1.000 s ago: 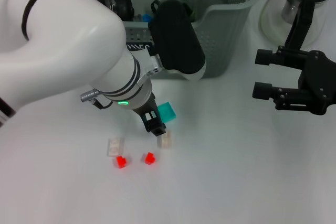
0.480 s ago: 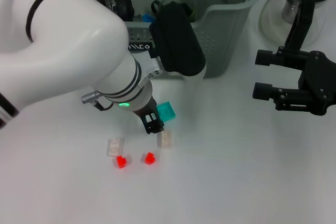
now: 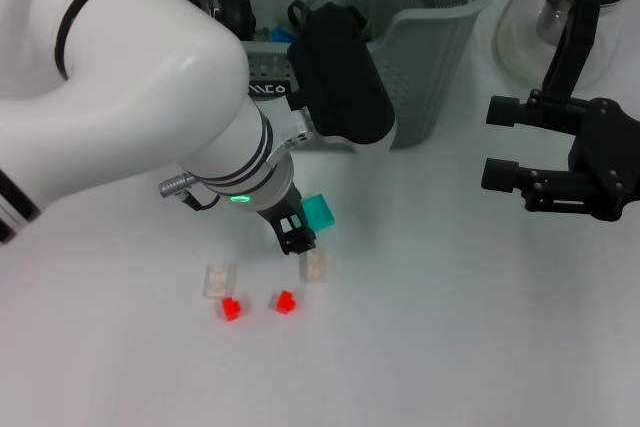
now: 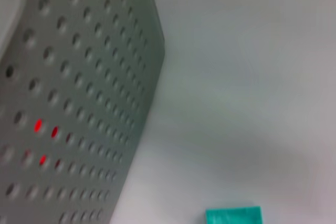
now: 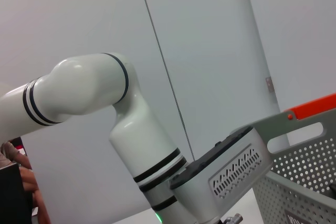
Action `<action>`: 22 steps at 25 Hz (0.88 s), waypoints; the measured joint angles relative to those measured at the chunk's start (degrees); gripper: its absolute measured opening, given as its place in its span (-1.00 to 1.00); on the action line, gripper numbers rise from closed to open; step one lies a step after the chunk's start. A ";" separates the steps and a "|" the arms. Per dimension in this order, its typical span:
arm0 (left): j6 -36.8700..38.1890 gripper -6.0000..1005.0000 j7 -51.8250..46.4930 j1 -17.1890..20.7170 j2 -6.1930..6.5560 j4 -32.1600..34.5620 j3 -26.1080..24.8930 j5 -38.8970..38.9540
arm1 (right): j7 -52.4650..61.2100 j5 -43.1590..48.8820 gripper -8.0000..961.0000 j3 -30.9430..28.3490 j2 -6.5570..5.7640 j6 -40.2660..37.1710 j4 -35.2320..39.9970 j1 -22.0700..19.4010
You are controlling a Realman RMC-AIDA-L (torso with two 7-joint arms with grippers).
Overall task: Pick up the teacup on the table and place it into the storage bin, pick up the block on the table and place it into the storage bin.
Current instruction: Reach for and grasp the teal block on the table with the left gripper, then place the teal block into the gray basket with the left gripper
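Head view shows the left hand (image 3: 297, 240) lowered to the white surface (image 3: 450, 327), its dark fingertips just beside the teal block (image 3: 319, 212); whether they are apart or together cannot be told, since the forearm covers most of them. The block lies flat in front of the storage bin (image 3: 430, 57), near its dipped front rim, one corner turned toward the robot; it looks roughly cubic, so no long axis is clear. A pale clear brick (image 3: 314, 265) sits just below the fingertips, another pale brick (image 3: 218, 280) and two small red bricks (image 3: 232, 309) lie nearer the robot. Open surface stretches to the right of the block. The right hand (image 3: 500, 142) hangs well apart at the right, fingers spread, holding nothing, beside a glass pot (image 3: 560, 7).
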State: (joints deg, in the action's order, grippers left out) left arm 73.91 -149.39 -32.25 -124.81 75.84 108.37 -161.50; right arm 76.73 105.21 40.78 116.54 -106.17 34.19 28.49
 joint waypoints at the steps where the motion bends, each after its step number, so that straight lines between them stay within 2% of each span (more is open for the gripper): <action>1: -0.10 -0.04 -0.08 0.00 0.01 0.00 0.04 0.00 | 0.00 0.01 0.77 0.00 0.00 0.00 0.00 0.00; 9: -0.26 -0.03 -0.32 -0.09 0.01 0.00 1.37 -0.27 | 0.00 0.01 0.77 0.00 0.00 0.00 0.00 -0.27; 17: -0.23 -0.13 -0.54 -0.09 0.01 0.06 0.76 -0.32 | 0.00 -0.08 0.77 0.00 0.00 0.00 0.00 -0.39; 22: 2.48 -0.17 -0.07 0.50 0.35 2.96 -0.67 -0.38 | 0.00 -0.10 0.77 0.00 0.00 0.00 0.00 -0.38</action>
State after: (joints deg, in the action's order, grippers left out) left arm 76.40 -149.46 -31.75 -124.46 78.80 107.70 -161.88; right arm 76.73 105.11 40.78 116.54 -106.17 34.19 28.11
